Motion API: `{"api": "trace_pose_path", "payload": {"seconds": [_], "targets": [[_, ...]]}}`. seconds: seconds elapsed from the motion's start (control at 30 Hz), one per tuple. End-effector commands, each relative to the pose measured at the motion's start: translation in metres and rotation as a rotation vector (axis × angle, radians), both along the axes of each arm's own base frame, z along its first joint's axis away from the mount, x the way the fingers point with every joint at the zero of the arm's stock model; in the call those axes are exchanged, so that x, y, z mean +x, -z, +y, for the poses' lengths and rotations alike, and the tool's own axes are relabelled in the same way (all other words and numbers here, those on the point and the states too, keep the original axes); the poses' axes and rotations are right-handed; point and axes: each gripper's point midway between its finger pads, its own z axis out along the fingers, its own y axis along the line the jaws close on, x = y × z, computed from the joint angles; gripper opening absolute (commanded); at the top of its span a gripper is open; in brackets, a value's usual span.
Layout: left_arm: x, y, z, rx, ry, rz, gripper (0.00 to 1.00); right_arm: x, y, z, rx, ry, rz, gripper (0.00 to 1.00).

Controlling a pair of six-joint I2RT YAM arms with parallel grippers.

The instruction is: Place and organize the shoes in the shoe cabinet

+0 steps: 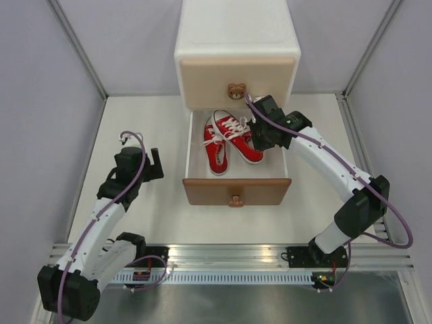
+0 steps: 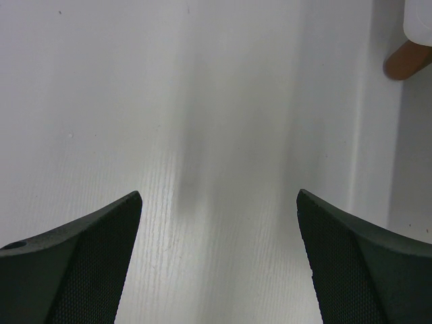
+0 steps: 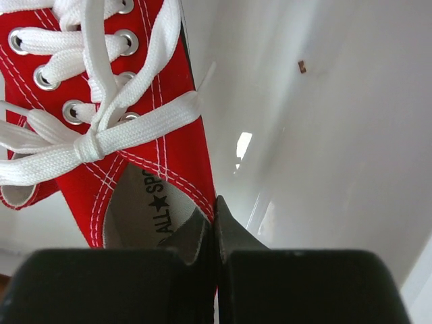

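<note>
A white table (image 1: pixel 135 128) stood between pale grey walls (image 1: pixel 40 67). At upper centre, the shoe cabinet (image 1: pixel 236 34) held two red sneakers (image 1: pixel 217 154) in its pulled-out brown drawer (image 1: pixel 235 191). The right gripper (image 3: pixel 214 210) pinched one sneaker's collar, hiding its heel. The left gripper (image 1: pixel 155 164) hung spread at centre left.

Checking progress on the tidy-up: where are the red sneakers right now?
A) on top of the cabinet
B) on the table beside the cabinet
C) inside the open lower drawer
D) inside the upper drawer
C: both red sneakers lie inside the pulled-out lower drawer, in front of the closed upper drawer.
</note>
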Motion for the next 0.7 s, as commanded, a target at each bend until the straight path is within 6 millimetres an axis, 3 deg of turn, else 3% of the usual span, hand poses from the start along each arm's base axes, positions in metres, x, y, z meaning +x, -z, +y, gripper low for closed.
{"api": "trace_pose_path", "payload": {"seconds": [0.0,0.37,0.67], "targets": [[0.006,-0.005,0.003,0.036,0.007,-0.026,0.98,0.021,-0.026,-0.006,0.104,0.213,-0.104,0.01],[0.007,-0.005,0.002,0.034,0.008,-0.029,0.98,0.024,-0.023,-0.026,0.050,0.408,-0.125,0.01],[0.007,-0.005,0.001,0.028,0.012,-0.028,0.98,0.028,0.001,-0.007,0.053,0.416,-0.088,0.01]]}}
